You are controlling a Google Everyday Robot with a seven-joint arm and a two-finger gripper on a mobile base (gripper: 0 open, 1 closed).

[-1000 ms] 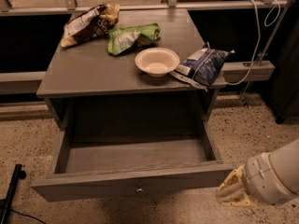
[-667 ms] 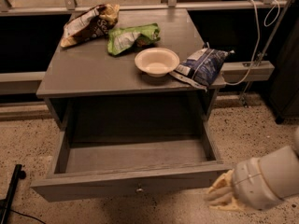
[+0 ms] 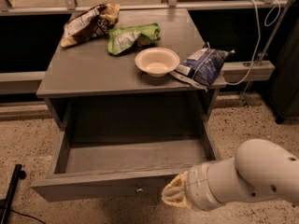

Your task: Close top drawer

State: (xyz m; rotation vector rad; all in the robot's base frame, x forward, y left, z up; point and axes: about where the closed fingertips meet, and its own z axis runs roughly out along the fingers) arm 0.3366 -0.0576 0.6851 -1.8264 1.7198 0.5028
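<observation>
The top drawer (image 3: 133, 157) of the grey cabinet is pulled far out and looks empty inside. Its flat front panel (image 3: 93, 189) faces the bottom of the view, with a small round metal knob (image 3: 138, 189) at its middle. My gripper (image 3: 174, 196) is at the end of the white arm that comes in from the lower right. It sits right at the front panel, just right of the knob, at the panel's lower edge.
On the cabinet top (image 3: 88, 71) lie a brown snack bag (image 3: 88, 24), a green snack bag (image 3: 132, 37), a white bowl (image 3: 157, 60) and a blue chip bag (image 3: 202, 65) overhanging the right edge. A white cable (image 3: 257, 41) hangs at right. Speckled floor surrounds the cabinet.
My arm and gripper have moved left along the drawer's front, from beyond its right corner to near the knob. The drawer has stayed open.
</observation>
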